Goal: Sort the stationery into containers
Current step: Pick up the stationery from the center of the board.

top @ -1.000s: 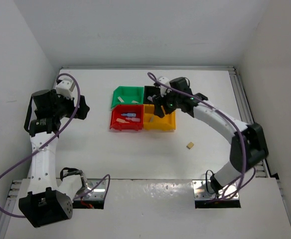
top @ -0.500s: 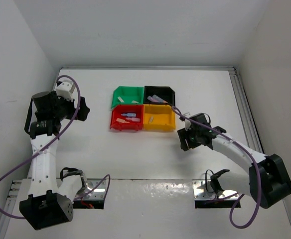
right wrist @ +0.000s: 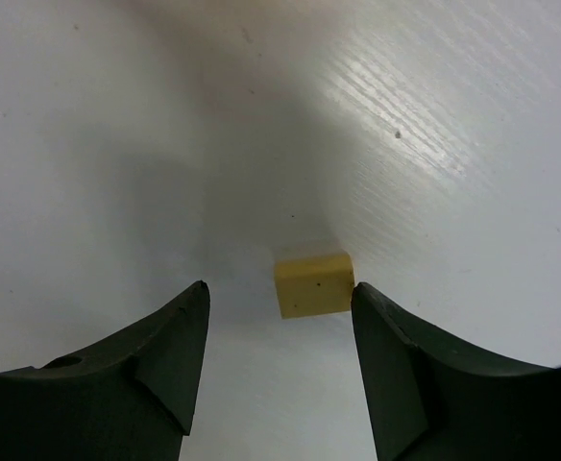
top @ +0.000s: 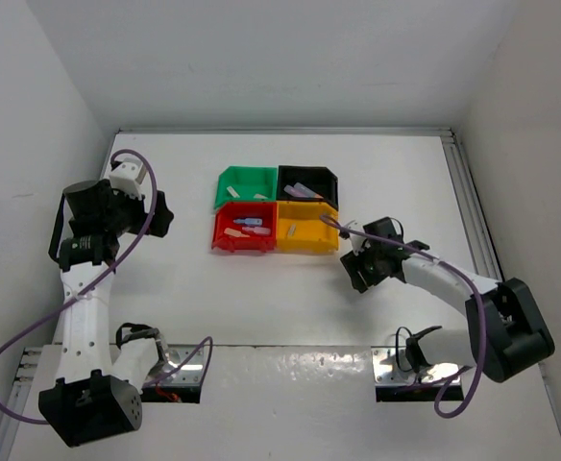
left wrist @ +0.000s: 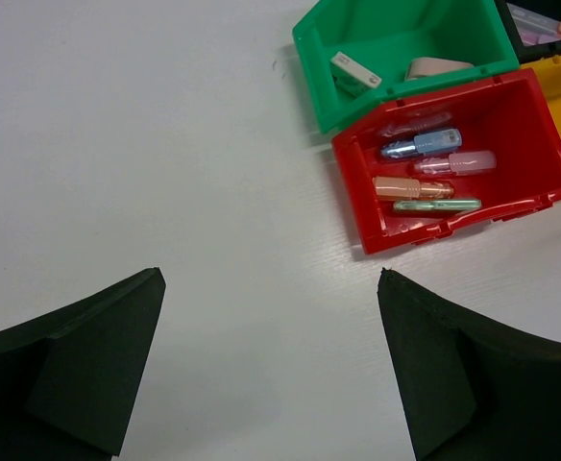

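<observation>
The four joined bins stand at the table's middle back: green (top: 229,188), black (top: 309,172), red (top: 219,233) and yellow (top: 304,246). In the left wrist view the red bin (left wrist: 361,197) holds blue (left wrist: 420,144), pink (left wrist: 458,163), orange (left wrist: 410,187) and mint-green (left wrist: 437,205) sticks, and the green bin (left wrist: 314,72) holds small blocks. My right gripper (top: 362,274) is open, low over the table right of the yellow bin. A tan block (right wrist: 313,283) lies between its jaws (right wrist: 280,288), close to the right finger. My left gripper (top: 160,213) is open and empty (left wrist: 271,274), left of the bins.
The black bin holds a few pale pieces (top: 300,189). A metal rail (top: 473,202) runs along the table's right edge. White walls close in on both sides and the back.
My right arm has swung from above the bins down to the table at the right, and its open jaws now straddle the tan block. The left arm has barely moved.
</observation>
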Tool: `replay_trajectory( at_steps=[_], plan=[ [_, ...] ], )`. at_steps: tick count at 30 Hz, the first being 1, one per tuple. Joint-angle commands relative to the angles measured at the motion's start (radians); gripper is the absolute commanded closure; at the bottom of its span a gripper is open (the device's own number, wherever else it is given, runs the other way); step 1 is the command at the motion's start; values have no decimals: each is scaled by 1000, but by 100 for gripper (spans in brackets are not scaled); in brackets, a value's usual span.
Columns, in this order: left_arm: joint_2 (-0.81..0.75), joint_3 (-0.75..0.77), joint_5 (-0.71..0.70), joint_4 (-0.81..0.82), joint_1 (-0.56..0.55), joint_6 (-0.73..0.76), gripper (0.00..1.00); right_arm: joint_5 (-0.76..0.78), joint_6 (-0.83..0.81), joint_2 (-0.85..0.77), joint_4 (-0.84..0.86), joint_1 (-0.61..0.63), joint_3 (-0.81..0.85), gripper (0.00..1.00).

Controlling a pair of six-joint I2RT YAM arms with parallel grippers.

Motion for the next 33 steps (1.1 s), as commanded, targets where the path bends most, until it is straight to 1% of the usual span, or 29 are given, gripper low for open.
replay_trajectory(
  at_steps=[1,6,10,16,19,20,22,23,26,29,31,32,33],
  plan=[
    [4,6,13,20,9,2,0,-56,-105,21,31,-17,26,41],
    [7,5,15,19,11,1,0,-62,-124,48,38,-34,28,44],
    [4,-1,27,20,9,1,0,-75,-130,78,34,-60,39,50],
    [8,-3,30,20,9,-2,0,-88,-136,102,32,-81,36,55],
    [9,-6,30,23,9,1,0,-90,-136,108,43,-91,31,65],
    [10,-8,30,25,9,-1,0,-88,-134,108,47,-92,30,72],
    [8,-8,30,23,9,-1,0,-90,-136,105,47,-98,34,81],
    [7,-8,29,23,11,2,0,-90,-136,104,44,-100,39,89],
    [5,-11,29,23,9,4,0,-108,-130,84,14,-94,91,98],
    [2,-14,36,31,9,1,0,-128,-93,70,-14,-57,213,100],
    [7,-14,43,36,9,-5,0,-140,-75,87,-15,-35,340,100],
    [7,-11,46,40,9,-9,0,-151,-50,100,-14,-14,431,100],
    [12,-9,50,43,9,-12,0,-154,-41,134,-11,-3,475,100]
  ],
)
